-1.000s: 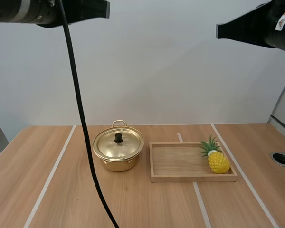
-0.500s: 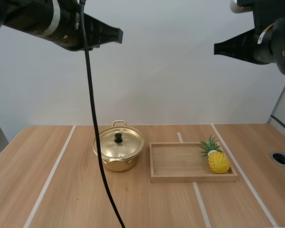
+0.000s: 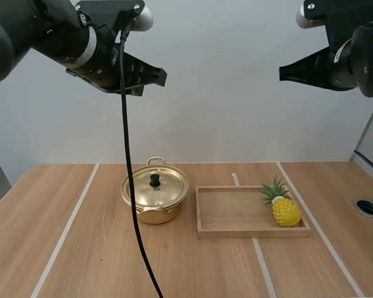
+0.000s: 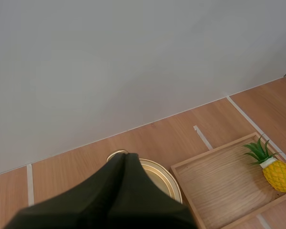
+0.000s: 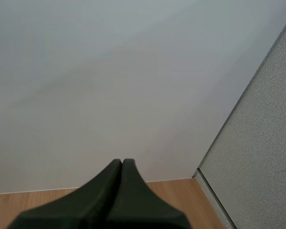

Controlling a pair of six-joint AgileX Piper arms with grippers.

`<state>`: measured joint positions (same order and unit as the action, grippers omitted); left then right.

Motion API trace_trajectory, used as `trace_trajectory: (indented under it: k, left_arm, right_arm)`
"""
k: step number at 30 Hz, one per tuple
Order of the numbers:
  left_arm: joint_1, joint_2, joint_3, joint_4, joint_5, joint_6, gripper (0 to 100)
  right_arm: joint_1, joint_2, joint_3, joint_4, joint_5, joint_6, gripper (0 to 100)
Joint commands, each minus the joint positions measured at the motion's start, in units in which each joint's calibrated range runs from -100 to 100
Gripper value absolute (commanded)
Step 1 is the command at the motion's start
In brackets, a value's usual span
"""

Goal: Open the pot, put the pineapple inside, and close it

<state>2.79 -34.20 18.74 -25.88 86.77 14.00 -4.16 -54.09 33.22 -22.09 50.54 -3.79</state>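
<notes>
Both arms hang high over the table [image 3: 74, 261], closer to the camera than the things on it. The left gripper [image 3: 161, 76] has its two fingers pressed together into one dark wedge and holds nothing. In its wrist view the wedge points up and covers part of the pot. The right gripper [image 3: 282, 72] is also pressed together and empty, high over the right half of the table.

Further on, the wooden tray [image 3: 255, 233] lies to the right of the table's middle. The golden pot [image 3: 154, 210] stands just beside the tray's left edge, apart from it by a narrow gap, I think. The lid [image 3: 166, 189] sits on the pot with its black knob [image 3: 155, 180] upright. The pineapple [image 3: 285, 212] lies at the tray's right end, its green leaves toward the far edge.

I judge that the first step, opening the pot, is not yet begun. The next move calls for the left gripper to spread its fingers, come down over the knob and pinch it, so that the lid can be lifted straight up.
</notes>
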Motion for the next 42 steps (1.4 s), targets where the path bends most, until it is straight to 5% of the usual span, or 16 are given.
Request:
trace_trajectory:
  k: [1,3,6,7,42]
  left_arm:
    - [-0.07,-0.1,-0.5,-1.4,-0.1,0.3,10]
    - [-0.07,-0.1,-0.5,-1.3,-0.1,0.5,33]
    - [-0.07,-0.1,-0.5,-1.7,-0.1,2.0,97]
    - [-0.07,-0.1,-0.5,-1.8,-0.5,2.0,100]
    - [-0.14,12.9,9.3,-4.0,-0.2,9.3,100]
  right_arm:
    - [-0.3,-0.3,-0.6,-0.2,-0.4,-0.5,0]
    - [-0.3,-0.3,-0.6,-0.2,-0.3,-0.5,0]
    - [-0.3,-0.3,-0.6,-0.2,0.0,-0.5,0]
    - [-0.3,-0.3,-0.6,-0.2,0.2,-0.5,0]
    - [-0.3,-0.3,-0.6,3.8,11.5,-1.0,0]
